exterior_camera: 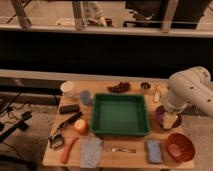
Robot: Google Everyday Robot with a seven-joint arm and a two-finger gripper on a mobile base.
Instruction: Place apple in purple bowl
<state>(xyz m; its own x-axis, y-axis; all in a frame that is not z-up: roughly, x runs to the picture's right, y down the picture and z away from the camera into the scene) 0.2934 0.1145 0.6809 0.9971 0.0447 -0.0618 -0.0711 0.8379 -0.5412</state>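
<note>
The apple (80, 126), yellow-orange with a red blush, lies on the wooden table just left of the green tray (120, 131). The purple bowl (160, 116) stands right of the tray, partly covered by my arm. My gripper (171, 120) hangs over the purple bowl at the end of the white arm (189, 90), far to the right of the apple. Nothing shows between the gripper and the apple except the tray.
A red-orange bowl (180, 146) stands at the front right. An orange carrot (67, 150), a grey cloth (91, 151), a fork (120, 149) and a blue sponge (154, 151) lie along the front edge. A white cup (67, 89), dark grapes (119, 87) and a black utensil (65, 127) are further back and left.
</note>
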